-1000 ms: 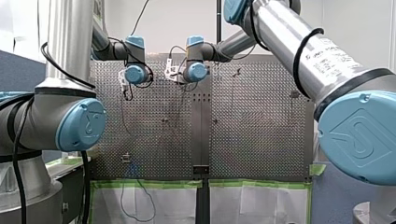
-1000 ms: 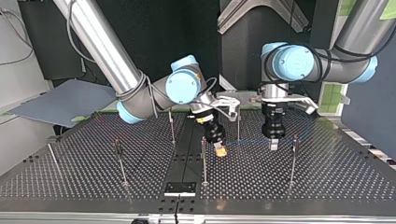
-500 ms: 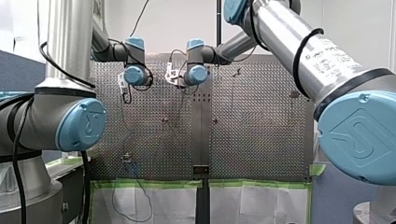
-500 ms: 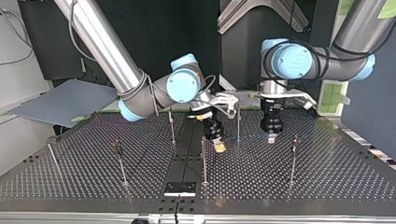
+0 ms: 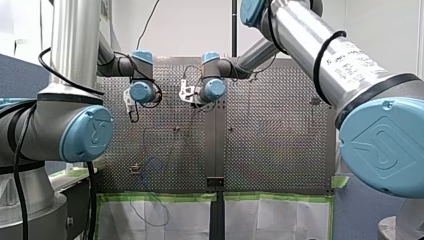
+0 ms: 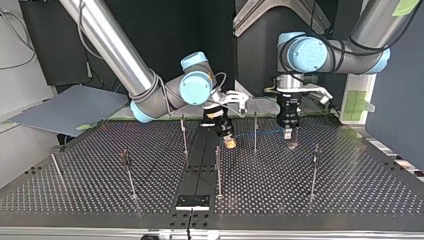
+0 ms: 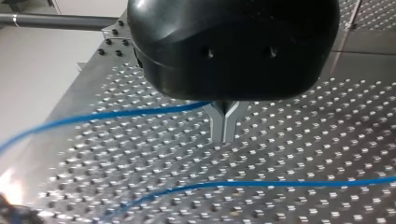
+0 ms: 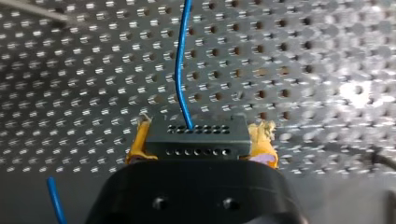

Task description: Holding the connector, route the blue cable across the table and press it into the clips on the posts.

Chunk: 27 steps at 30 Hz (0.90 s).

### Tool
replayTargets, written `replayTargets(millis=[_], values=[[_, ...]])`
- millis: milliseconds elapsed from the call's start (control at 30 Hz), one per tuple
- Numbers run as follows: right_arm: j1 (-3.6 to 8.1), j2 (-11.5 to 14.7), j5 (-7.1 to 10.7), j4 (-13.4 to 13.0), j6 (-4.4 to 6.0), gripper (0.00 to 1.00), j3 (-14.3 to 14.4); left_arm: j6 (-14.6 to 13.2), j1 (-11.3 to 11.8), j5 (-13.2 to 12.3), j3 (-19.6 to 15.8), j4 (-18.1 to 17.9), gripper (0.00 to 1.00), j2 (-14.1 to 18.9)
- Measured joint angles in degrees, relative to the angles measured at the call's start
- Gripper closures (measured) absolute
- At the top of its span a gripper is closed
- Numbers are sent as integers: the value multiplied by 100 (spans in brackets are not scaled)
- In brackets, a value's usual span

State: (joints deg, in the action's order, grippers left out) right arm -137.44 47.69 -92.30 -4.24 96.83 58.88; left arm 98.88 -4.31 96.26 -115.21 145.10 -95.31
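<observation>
In the right wrist view my right gripper (image 8: 200, 140) has its yellow pads (image 8: 138, 142) shut on a black connector (image 8: 196, 136), and the blue cable (image 8: 179, 70) leaves the connector's face ahead of it. In the top view this gripper (image 6: 229, 143) hangs over the table's middle, between two thin posts (image 6: 184, 131) (image 6: 255, 131). The cable (image 6: 260, 133) runs level from it to my left gripper (image 6: 289, 134). The left wrist view shows the metal fingers (image 7: 224, 122) pressed together with the cable (image 7: 140, 112) entering at their base. A second stretch of cable (image 7: 280, 183) sags under them.
More posts with clips stand nearer the top view's camera (image 6: 218, 170) (image 6: 314, 167) (image 6: 129, 172) (image 6: 56, 169). A black plate (image 6: 192, 202) sits at the perforated table's near edge (image 6: 300, 220). In the front view the cable's slack (image 5: 145, 210) hangs over the taped table edge.
Both grippers have come down and moved away from the top view's camera, carrying connector and cable. The cable between them now hangs lower, crossing a far post about halfway down in the top view.
</observation>
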Motion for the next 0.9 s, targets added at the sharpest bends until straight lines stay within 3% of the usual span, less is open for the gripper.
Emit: replayTargets(millis=[367,600,900], values=[[1,0,-7,-2,-97,100,533,-86,-101,-53,-537,-423,100,-555],[1,0,-16,-14,-157,100,855,-66,-182,-134,-585,-586,100,-917],[15,-1,-22,-24,-167,100,1006,156,-209,-193,-586,-862,100,-1192]])
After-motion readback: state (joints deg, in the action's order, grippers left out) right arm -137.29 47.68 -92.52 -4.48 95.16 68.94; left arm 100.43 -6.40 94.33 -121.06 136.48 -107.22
